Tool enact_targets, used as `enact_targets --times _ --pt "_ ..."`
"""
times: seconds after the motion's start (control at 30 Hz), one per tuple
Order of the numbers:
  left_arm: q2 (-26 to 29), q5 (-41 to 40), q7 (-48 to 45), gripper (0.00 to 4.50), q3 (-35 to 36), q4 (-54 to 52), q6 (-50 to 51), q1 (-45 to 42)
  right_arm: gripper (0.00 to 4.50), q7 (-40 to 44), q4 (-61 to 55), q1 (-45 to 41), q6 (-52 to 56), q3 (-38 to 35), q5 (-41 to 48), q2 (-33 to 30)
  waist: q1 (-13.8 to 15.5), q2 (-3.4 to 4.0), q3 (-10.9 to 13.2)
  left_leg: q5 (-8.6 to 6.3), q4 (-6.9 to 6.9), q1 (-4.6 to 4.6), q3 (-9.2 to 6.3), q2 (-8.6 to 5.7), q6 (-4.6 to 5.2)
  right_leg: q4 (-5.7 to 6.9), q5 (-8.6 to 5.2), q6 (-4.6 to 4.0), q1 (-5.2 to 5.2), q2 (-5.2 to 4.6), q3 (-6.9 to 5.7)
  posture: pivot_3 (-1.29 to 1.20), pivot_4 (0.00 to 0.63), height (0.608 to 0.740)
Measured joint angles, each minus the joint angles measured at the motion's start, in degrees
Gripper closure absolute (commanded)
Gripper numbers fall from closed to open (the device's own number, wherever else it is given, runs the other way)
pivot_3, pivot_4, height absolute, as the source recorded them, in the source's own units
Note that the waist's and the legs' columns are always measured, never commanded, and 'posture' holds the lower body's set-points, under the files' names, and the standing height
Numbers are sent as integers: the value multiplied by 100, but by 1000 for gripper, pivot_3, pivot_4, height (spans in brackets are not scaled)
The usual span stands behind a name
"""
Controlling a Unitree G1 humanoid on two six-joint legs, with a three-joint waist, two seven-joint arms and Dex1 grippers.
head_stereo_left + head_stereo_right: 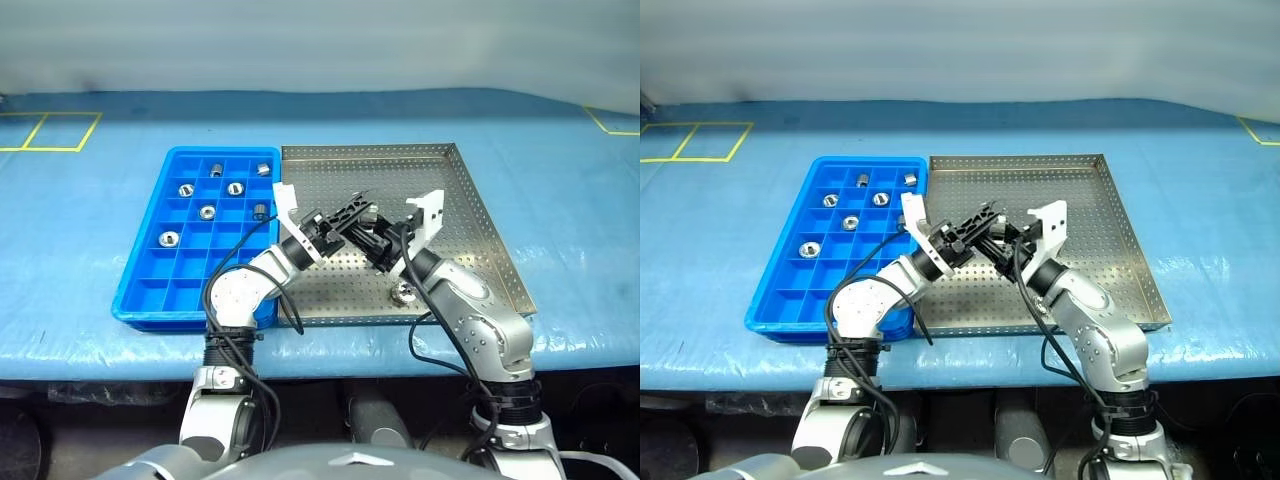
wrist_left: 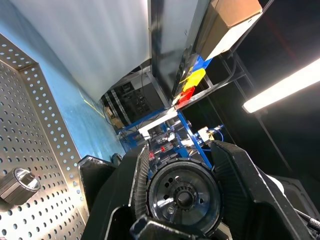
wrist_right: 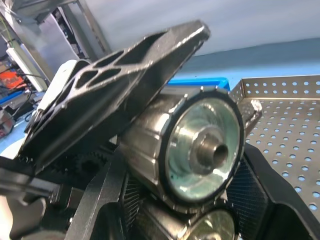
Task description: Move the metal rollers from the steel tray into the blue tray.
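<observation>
Above the middle of the steel tray (image 1: 462, 205), my two grippers meet tip to tip. My left gripper (image 1: 350, 210) is shut on a metal roller (image 2: 183, 193), held end-on between its fingers. The right gripper (image 1: 373, 228) comes from the opposite side, and its black fingers (image 3: 107, 200) press on both sides of a second roller (image 3: 200, 150). Another roller (image 1: 404, 292) lies on the perforated floor near the tray's front rim. Several rollers (image 1: 207, 211) sit in compartments in the far half of the blue tray (image 1: 150, 292).
The blue tray stands directly left of the steel tray, on a table covered with a blue sheet (image 1: 560, 180). Yellow tape lines (image 1: 60, 130) mark the far left corner. The blue tray's near rows of compartments hold nothing.
</observation>
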Motion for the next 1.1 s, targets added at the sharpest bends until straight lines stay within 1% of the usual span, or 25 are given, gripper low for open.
enact_targets --times 0.37,0.9,1.03,1.1 --pt "49 98 0 2819 44 0 -225 3 2053 39 -6 68 -6 147 -159 -137 3 0 0 0 0 -1 0 0 0 -1 0 0 -1 0 0 -7 150 740" --pt "264 165 -8 2819 71 0 -525 3 2053 70 -8 146 16 226 -200 -192 16 -1 0 0 -2 -2 0 0 0 -3 0 0 -2 0 0 -1 150 740" --pt "271 268 -9 2819 20 0 -574 7 2691 6 -2 143 86 226 -209 -179 15 -1 0 0 -2 -3 0 0 0 -3 0 0 -3 0 0 -3 150 740" --pt "286 279 -9 2819 8 0 -580 7 2689 -12 -2 141 101 233 -224 -174 14 -1 0 0 -2 -3 0 0 0 -3 0 0 -3 0 0 -5 150 740"
